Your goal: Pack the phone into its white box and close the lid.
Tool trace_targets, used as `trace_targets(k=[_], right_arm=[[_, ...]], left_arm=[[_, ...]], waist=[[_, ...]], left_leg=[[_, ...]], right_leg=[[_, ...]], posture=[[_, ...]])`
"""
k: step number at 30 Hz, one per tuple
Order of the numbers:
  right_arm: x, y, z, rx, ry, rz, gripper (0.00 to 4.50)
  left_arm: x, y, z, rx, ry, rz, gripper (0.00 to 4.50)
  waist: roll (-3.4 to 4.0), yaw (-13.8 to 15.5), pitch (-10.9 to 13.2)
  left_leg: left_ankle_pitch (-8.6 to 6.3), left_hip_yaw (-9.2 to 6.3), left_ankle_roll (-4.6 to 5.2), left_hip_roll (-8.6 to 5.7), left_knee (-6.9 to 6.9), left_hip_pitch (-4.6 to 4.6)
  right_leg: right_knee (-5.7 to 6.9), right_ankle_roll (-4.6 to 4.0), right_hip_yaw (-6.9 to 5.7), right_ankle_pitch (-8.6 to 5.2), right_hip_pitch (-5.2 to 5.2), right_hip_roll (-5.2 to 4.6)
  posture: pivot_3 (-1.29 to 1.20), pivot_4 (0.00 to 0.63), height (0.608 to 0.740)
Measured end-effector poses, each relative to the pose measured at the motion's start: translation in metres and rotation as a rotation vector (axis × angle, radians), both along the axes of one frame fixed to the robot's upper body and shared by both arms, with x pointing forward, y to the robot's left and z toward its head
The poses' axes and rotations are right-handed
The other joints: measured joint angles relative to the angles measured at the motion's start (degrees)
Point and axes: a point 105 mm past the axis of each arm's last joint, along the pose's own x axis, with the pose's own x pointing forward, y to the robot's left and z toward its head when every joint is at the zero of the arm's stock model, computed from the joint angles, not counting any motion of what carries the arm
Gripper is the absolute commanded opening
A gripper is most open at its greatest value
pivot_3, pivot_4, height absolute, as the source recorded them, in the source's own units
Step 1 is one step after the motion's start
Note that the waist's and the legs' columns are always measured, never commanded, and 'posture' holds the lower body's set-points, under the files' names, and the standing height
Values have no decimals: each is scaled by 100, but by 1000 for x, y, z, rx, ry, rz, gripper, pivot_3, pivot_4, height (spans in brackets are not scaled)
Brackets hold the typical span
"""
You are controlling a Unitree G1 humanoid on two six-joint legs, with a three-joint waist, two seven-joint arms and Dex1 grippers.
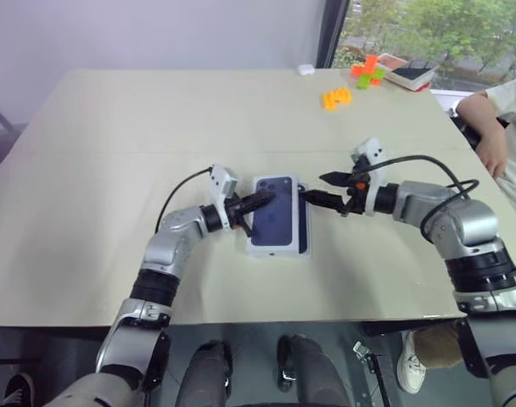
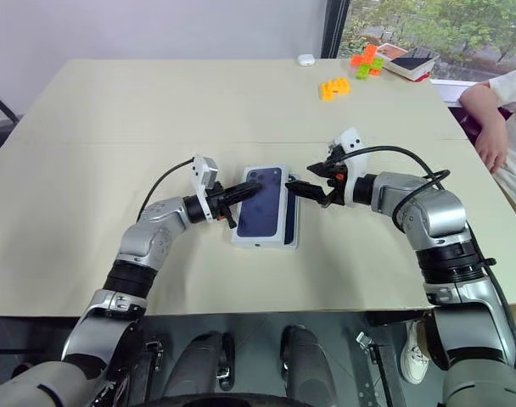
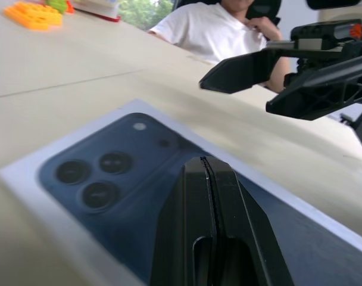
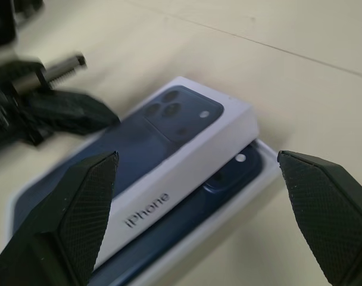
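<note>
**Lid sitting crooked on the box, phone peeking out**

Left gripper (image 1: 262, 201) has its black fingers pressed together, tips moving just above the white printed cardboard lid (image 4: 169, 149). The lid lies skewed over the shallow white box (image 4: 258, 179) mid-worktop (image 1: 114, 170), near the front edge. The glossy navy phone (image 4: 228, 176) shows inside. Right gripper (image 1: 330, 190) hovers beside it, fingers wide apart, holding nothing.

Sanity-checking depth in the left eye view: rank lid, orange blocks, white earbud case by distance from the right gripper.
From the right gripper:
1. lid: just beside it, toward the left arm, askew on the box.
2. orange blocks: farther up the table.
3. white earbud case: at the far edge.
</note>
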Motion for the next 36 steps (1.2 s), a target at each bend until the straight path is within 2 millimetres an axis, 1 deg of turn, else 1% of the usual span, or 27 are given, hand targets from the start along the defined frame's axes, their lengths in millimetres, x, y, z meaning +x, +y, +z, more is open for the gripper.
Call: trace_targets(k=[2, 4, 5, 6, 7, 9, 11, 12, 14, 19, 23, 27, 32, 36], right_arm=[[0, 0, 0, -10, -16, 7, 3619], [2, 1, 1, -2, -30, 7, 2596], [2, 0, 1, -14, -47, 11, 2033], [2, 0, 2, -27, -68, 17, 1569], [1, -2, 1, -49, -91, 27, 824], [0, -3, -4, -85, -108, 40, 27], [-6, 0, -15, -128, -109, 72, 27], [-9, 2, -21, -141, -98, 89, 27], [-10, 6, -27, -167, -102, 104, 27], [-8, 10, -29, -224, -151, 117, 27], [-8, 11, -30, -239, -156, 119, 27], [-7, 9, -30, -255, -161, 113, 27], [-6, 6, -28, -261, -170, 98, 27], [-7, 3, -30, -264, -164, 89, 27]], left_arm=[[2, 11, 7, 11, -25, 33, 0], [2, 23, 8, 37, -33, 58, 0], [2, 29, 5, 52, -20, 72, 0], [2, 35, 1, 65, 0, 89, 0], [2, 42, -5, 79, 29, 105, 0], [2, 51, -12, 110, 81, 125, 0], [-1, 58, -18, 149, 133, 130, 0], [-2, 59, -18, 161, 145, 128, 0], [-3, 57, -18, 168, 154, 116, 0], [-6, 45, -27, 203, 193, 56, 0], [-7, 26, -34, 203, 253, -16, 0], [-4, 21, -40, 232, 284, -41, 0], [-3, 15, -41, 230, 275, -52, 0], [-2, 12, -40, 207, 275, -48, 0]], waist=[[0, -2, 0], [0, -3, 0], [0, -1, 0], [0, 1, 0], [0, 1, 0], [0, 11, 0], [0, 15, 0], [0, 15, 0], [0, 9, 0], [0, 10, 0], [0, 11, 0], [0, 2, 0], [0, 19, 0], [0, 20, 0]], left_leg=[[0, -1, 0, 1, 0, 1], [0, 0, -1, 1, 0, 3], [0, 1, -1, 1, 0, 3], [0, 1, -1, 1, 0, 3], [0, 1, -1, 1, 0, 3], [0, 0, -1, 0, 0, 2], [0, -1, -1, 0, 0, 2], [1, -1, -1, 0, 0, 1], [1, 2, -2, -2, 2, 2], [4, 1, -6, -3, 4, 3], [4, 2, -7, -5, 4, 3], [4, 2, -7, -13, 4, 4], [5, 1, -8, -12, 8, 8], [5, 0, -8, -12, 10, 7]], right_leg=[[3, 0, 0, 0, 0, 1], [4, 0, 0, 0, 0, 1], [4, 0, 0, 0, 0, 0], [4, 0, 0, 0, 0, -1], [3, 0, 0, 0, 1, -1], [3, 0, -1, 0, 1, -1], [2, 1, -1, -1, 2, -2], [2, 1, -1, -1, 1, -3], [3, 1, 0, -1, 2, -7], [6, 0, 0, 0, 3, -5], [6, 0, 0, 0, 3, -4], [7, 0, -1, 0, 3, -4], [10, 0, -1, 0, 9, -5], [9, 0, 0, 0, 10, -8]], posture=[[0, 150, 740], [0, 150, 740], [0, 150, 740], [0, 150, 740], [0, 150, 740], [0, 150, 740], [0, 150, 740], [0, 150, 740], [0, 150, 740], [0, 150, 740], [0, 150, 740], [0, 150, 740], [0, 150, 740], [0, 150, 740]])
